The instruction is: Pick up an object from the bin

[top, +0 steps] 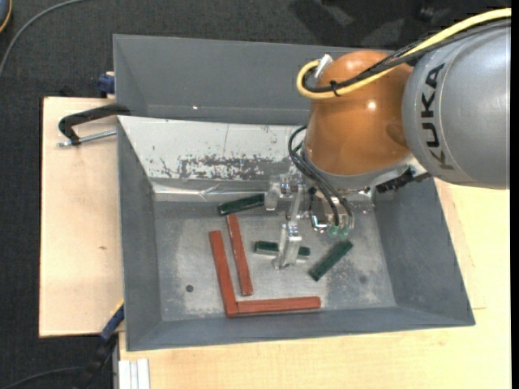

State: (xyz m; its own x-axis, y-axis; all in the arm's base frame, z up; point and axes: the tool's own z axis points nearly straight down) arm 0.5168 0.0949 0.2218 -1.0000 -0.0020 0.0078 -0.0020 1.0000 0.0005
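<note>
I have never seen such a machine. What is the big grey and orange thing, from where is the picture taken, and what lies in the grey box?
The big thing is a robot arm with an orange cover; it reaches in from the right. The one camera looks down from above, somewhat from one side. At the arm's end is the gripper, its hand for picking things up. The box is a metal bin. On its floor lie a longer red-brown stick, a shorter red-brown stick beside it and a front red-brown stick. There are also a back dark green bar and a right dark green bar. The gripper is low over a small dark green piece; whether it holds it, I cannot tell.
</note>
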